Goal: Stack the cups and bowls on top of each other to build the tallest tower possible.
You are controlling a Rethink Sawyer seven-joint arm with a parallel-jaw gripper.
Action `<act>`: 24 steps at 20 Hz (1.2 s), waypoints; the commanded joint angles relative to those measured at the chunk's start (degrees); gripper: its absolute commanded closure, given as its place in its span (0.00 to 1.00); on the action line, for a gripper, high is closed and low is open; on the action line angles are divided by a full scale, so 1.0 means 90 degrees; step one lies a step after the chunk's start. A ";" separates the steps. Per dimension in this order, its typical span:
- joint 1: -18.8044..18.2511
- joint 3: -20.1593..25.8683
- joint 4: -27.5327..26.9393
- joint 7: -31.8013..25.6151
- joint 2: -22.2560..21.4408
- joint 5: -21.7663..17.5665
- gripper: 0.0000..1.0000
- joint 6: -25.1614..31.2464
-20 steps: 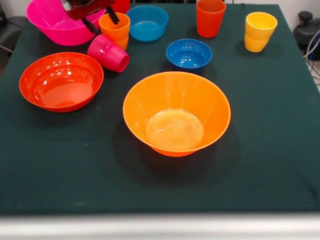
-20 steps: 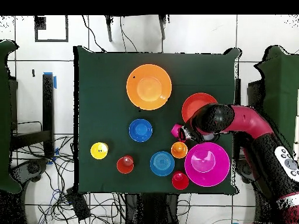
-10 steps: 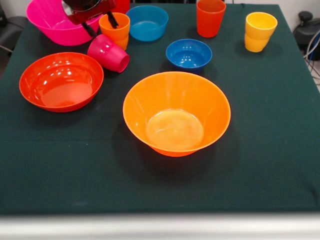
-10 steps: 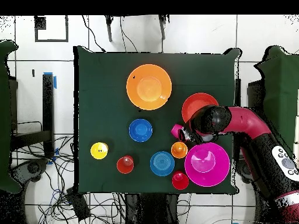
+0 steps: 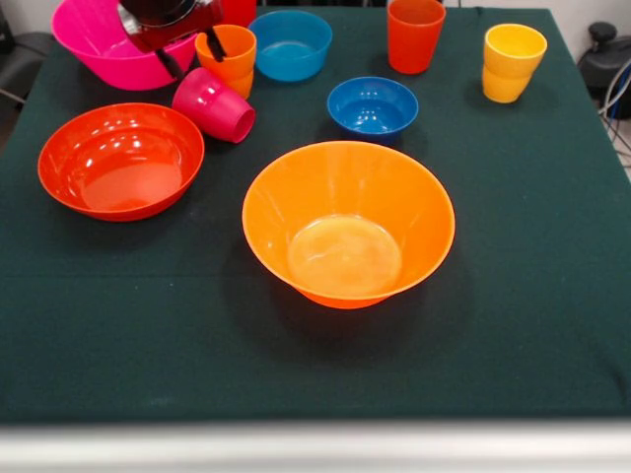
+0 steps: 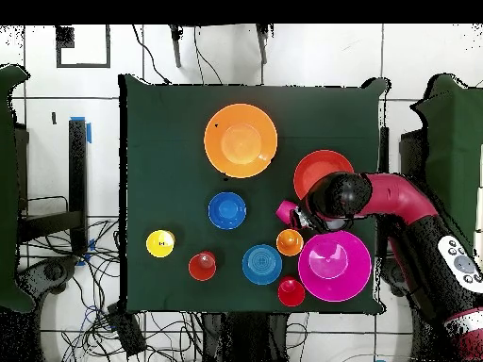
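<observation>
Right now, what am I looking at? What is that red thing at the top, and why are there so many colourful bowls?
The red thing is a robot arm. Its gripper, the part that picks things up, hangs over a pink cup lying on its side and holds nothing. Its fingers are spread apart.

One picture is taken from across the table, the other from straight above.

On the dark green table sit bowls: a big orange bowl, a shallow orange-red bowl, a big pink bowl, a light blue bowl and a small dark blue bowl. Standing cups: an orange cup, a red-orange cup and a yellow cup.

The robot should stack them into a tower. Nothing is stacked yet.
</observation>
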 commanded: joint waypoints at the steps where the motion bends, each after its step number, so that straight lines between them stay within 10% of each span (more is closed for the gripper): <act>1: 0.0176 -0.0070 -0.0182 -0.1725 0.0356 -0.0548 0.00 -0.0447; 24: 0.0250 0.0073 -0.0392 -0.1935 0.0797 -0.0612 0.00 -0.0860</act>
